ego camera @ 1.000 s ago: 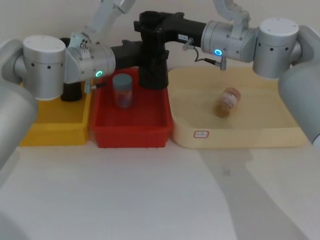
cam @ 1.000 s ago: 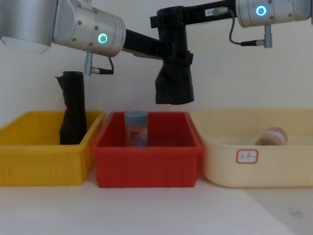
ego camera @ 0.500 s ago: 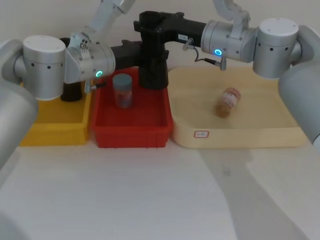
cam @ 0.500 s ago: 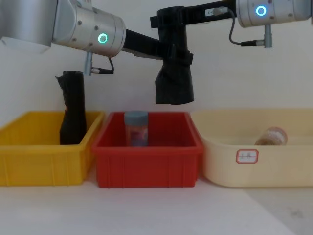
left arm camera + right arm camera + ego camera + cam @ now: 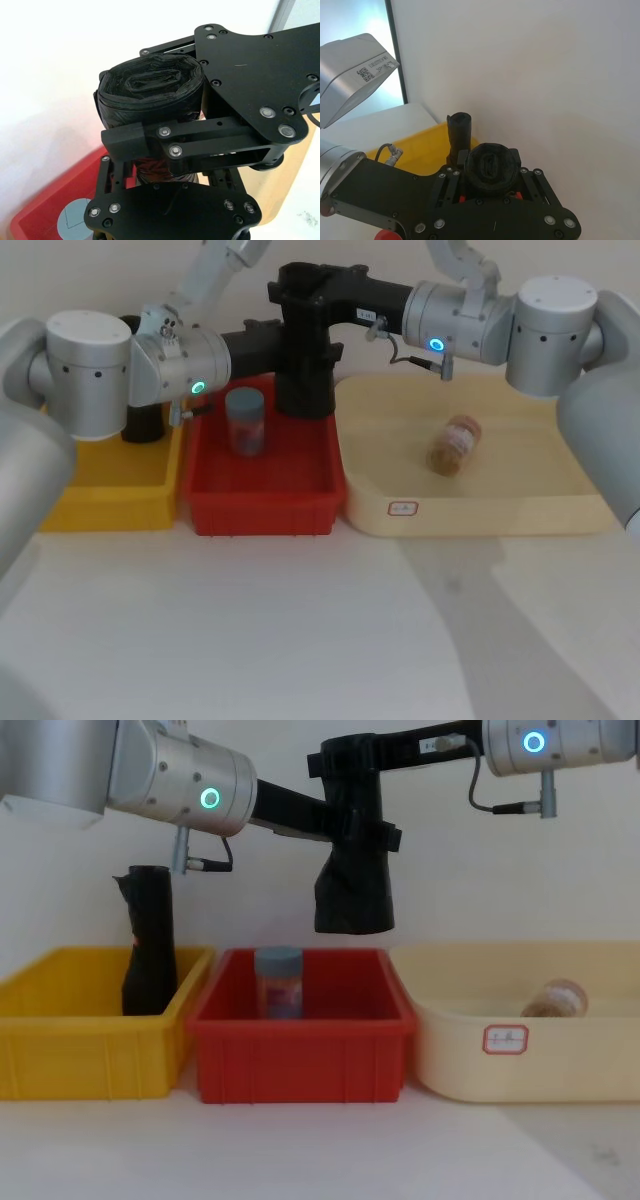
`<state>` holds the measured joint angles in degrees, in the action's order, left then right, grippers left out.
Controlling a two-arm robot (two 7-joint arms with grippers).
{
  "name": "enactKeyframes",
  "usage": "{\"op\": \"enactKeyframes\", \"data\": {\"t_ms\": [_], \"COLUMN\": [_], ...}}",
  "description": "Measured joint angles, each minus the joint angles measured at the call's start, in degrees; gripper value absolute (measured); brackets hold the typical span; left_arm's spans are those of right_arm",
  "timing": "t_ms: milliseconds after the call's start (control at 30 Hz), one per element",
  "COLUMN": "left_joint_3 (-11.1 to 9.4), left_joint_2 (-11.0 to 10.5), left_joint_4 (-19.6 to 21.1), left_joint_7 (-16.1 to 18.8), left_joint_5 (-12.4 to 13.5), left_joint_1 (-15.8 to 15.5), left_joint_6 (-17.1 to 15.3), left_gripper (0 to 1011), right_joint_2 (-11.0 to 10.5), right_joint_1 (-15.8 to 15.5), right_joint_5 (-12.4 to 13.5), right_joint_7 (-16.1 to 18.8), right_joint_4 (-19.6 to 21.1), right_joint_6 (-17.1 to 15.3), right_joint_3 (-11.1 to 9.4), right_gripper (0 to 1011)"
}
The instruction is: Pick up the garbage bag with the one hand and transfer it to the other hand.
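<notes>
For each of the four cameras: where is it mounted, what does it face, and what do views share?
Head: high, looking down at the trays; both silver-grey arms show.
Chest: low, side-on; the black glossy garbage bag hangs above the red tray.
Left wrist: on the left gripper, facing the bag's rolled end.
Right wrist: behind the right gripper.
All four share the bag.

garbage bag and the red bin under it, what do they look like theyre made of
Garbage bag: looks like thin black plastic film, slightly glossy; the left wrist view shows it wound in creased layers at the rolled end, and the lower end hangs loose and flared. Both the left hand and right hand clamp it.

Red bin: probably rigid moulded plastic, smooth semi-matte, with a thick even rim and straight walls.
</notes>
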<state>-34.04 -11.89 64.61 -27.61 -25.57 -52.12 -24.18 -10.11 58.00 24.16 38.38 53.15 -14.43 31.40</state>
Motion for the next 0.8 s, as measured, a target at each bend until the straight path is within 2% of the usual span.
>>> {"op": "enactKeyframes", "data": {"t_ms": [300, 400, 800], "left_joint_3": [0.0, 0.0, 0.0], "left_joint_2": [0.0, 0.0, 0.0], "left_joint_4": [0.0, 0.0, 0.0], "left_joint_7": [0.0, 0.0, 0.0], "left_joint_5": [0.0, 0.0, 0.0], "left_joint_1": [0.0, 0.0, 0.0], "left_joint_6": [0.0, 0.0, 0.0], "left_gripper": [955, 1001, 1001], "right_joint_2": [-0.1, -0.1, -1.0], "right_joint_1": [-0.1, -0.4, -1.7], "right_joint_5": [0.0, -0.1, -1.7], "right_joint_7": [-0.4, -1.5, -8.3], "right_joint_4": [0.2, 0.7, 3.7], "right_joint_6": [0.0, -0.1, -1.1], "right_joint_3": [0.0, -0.1, -1.1], "right_gripper": [463, 463, 463]}}
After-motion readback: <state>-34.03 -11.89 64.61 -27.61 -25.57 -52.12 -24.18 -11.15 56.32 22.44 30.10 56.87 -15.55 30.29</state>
